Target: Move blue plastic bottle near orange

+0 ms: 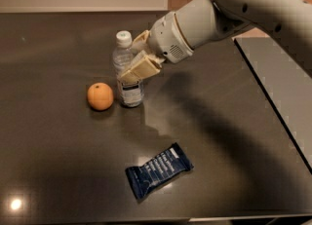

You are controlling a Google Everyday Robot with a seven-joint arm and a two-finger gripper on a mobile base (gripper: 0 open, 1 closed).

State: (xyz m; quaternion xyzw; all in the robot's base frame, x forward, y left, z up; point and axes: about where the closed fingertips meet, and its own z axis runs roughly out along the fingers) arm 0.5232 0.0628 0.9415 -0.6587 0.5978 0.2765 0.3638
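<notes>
hand (pixel 130 58) opened around bottle (pixel 128 92) mid-body | bottle stood upright on tabletop (pixel 229 131), just beside orange (pixel 100 96) | wrapper (pixel 158 170) lay well apart

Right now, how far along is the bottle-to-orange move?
Mostly done: the bottle stands upright, apparently resting on the table, just right of the orange with a narrow gap between them. Under way: the gripper is opening around the bottle's upper body. Left: back away.

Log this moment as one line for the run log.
gripper: opening around blue plastic bottle, mid-body | bottle: upright, close beside orange | snack wrapper: flat on table, apart
</notes>
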